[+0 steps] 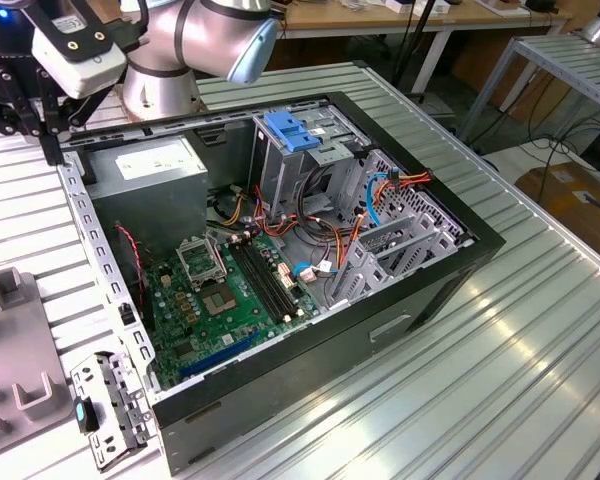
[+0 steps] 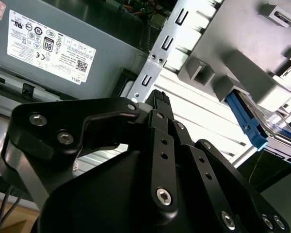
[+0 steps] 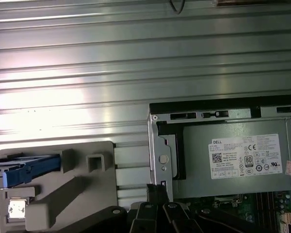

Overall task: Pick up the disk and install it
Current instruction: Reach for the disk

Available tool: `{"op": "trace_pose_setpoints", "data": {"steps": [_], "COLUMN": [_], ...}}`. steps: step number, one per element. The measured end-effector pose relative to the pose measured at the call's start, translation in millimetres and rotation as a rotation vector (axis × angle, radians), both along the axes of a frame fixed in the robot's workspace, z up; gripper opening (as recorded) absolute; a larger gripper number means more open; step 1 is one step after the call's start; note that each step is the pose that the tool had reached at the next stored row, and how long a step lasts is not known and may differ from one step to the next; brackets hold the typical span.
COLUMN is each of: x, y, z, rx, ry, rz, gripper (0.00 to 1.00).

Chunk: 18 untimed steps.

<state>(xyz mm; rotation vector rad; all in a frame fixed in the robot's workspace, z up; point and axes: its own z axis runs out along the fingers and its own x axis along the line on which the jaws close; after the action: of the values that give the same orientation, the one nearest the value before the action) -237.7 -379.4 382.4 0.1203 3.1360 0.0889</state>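
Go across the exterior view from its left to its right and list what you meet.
Grey fixture → grey power-supply box → blue handle on the drive cage → orange and red cables → cardboard box on the floor.

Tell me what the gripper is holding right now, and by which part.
Nothing. The gripper is shut with nothing in it; the disk lies apart from it in the grey fixture, untouched.
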Motion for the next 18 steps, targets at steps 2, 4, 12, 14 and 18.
{"op": "trace_pose_setpoints", "data": {"steps": [2,4,12,14,18], "x": [-3.0,-5.5,-16.2,-17.8,-21.5], "y": [0.4,0.6,1.6,1.7,1.9], "z": [-0.1,-0.2,-0.8,-0.8,-1.0], "rx": [0.0005,0.0009,0.0019,0.0021,0.0022], "ry": [0.0000,0.0001,0.0003,0.0005,0.0009], "rz": [0.000,0.000,0.000,0.000,0.000], "gripper": [0.11,0.11,0.11,0.11,0.11]}}
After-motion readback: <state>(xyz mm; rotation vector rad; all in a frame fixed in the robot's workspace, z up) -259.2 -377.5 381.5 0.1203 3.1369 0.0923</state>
